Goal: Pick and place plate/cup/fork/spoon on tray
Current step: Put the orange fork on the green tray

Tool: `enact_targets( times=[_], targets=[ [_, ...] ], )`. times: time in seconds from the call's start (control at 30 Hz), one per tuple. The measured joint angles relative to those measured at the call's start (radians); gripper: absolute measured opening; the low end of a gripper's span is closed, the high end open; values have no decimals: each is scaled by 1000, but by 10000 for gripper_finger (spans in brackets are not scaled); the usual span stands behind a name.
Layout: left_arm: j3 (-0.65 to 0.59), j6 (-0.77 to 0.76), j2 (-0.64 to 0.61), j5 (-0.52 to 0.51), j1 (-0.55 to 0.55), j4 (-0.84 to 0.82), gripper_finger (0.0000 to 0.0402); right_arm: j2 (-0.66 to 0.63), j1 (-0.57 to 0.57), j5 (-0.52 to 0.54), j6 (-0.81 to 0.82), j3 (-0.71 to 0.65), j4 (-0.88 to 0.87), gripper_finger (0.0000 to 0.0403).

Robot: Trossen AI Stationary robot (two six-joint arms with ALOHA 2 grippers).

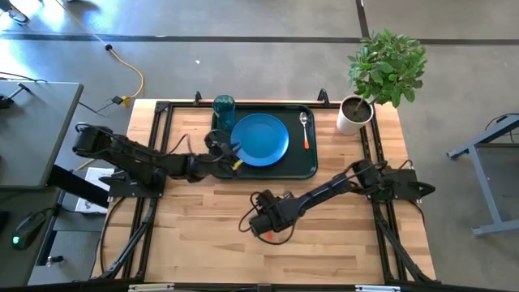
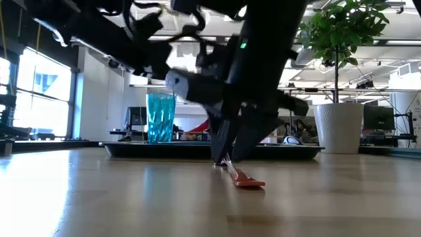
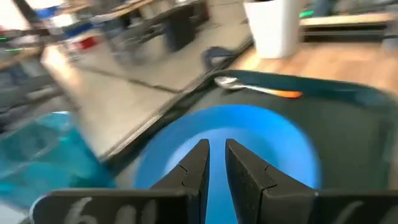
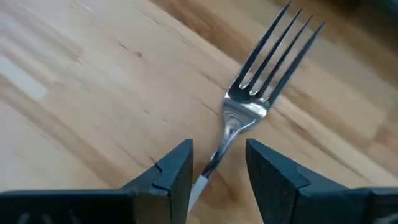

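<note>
The dark-green tray (image 1: 304, 166) lies at the table's far middle. On it rest the blue plate (image 1: 261, 138), the teal cup (image 1: 224, 108), upright at its far left corner, and the orange-handled spoon (image 1: 306, 130) along its right side. The fork (image 4: 249, 106) lies flat on the bare wood nearer the front, its orange handle (image 2: 248, 182) toward the near edge. My right gripper (image 4: 219, 149) points down over it, open, with a finger on either side of the fork's neck. My left gripper (image 3: 217, 149) hovers over the plate's left rim, its fingers a narrow gap apart and empty.
A white pot (image 1: 354, 116) with a green plant stands at the table's far right corner, beside the tray. Bare wood lies to the left and right of the fork and along the near edge.
</note>
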Motion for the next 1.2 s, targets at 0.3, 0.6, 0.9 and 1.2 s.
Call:
enact_targets(
  times=[0.3, 0.6, 0.9, 1.2],
  targets=[
    [-75, 35, -21, 124, 24, 181, 42, 20, -7, -90, -20, 6, -85, 113],
    [-75, 34, -21, 153, 24, 196, 42, -97, -37, -144, -136, -5, -305, 16],
    [-75, 27, -21, 203, 24, 200, 42, -271, -125, 16, -160, -31, -580, 9],
    [-75, 49, 26, 256, 29, 272, 42, -460, -480, 48, -389, -303, -183, 3]
  ],
)
